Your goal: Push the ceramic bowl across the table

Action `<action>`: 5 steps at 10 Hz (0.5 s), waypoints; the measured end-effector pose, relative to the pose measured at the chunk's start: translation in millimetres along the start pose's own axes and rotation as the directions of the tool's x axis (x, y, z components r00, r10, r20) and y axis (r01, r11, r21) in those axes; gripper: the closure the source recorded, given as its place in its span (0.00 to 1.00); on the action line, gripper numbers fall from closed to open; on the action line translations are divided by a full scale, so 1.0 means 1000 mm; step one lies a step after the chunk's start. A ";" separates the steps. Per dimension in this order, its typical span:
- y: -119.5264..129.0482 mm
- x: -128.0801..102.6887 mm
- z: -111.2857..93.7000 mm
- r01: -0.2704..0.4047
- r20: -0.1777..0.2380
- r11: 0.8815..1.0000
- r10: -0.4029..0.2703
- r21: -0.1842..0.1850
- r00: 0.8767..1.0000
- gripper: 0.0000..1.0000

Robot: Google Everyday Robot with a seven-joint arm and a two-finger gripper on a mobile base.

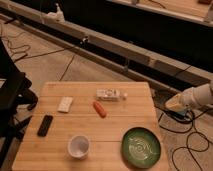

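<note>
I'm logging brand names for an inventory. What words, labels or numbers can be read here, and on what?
No text can be read.
White box on the table: markings too blurred to read.
Ceramic bowl: spiral pattern only.
Gripper, off the table's right edge: no visible label.

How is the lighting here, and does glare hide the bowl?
Camera view: warm, dim light; table evenly lit, background dark; a soft sheen on the bowl leaves its spiral readable; the gripper, off the table's right edge, shows bright.
</note>
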 end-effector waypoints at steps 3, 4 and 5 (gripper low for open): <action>0.019 0.030 -0.009 -0.053 -0.040 0.999 0.053 0.005 0.998 1.00; 0.027 0.037 -0.012 -0.060 -0.057 0.998 0.060 0.007 0.997 1.00; 0.035 0.044 -0.017 -0.055 -0.086 0.998 0.056 0.014 0.995 1.00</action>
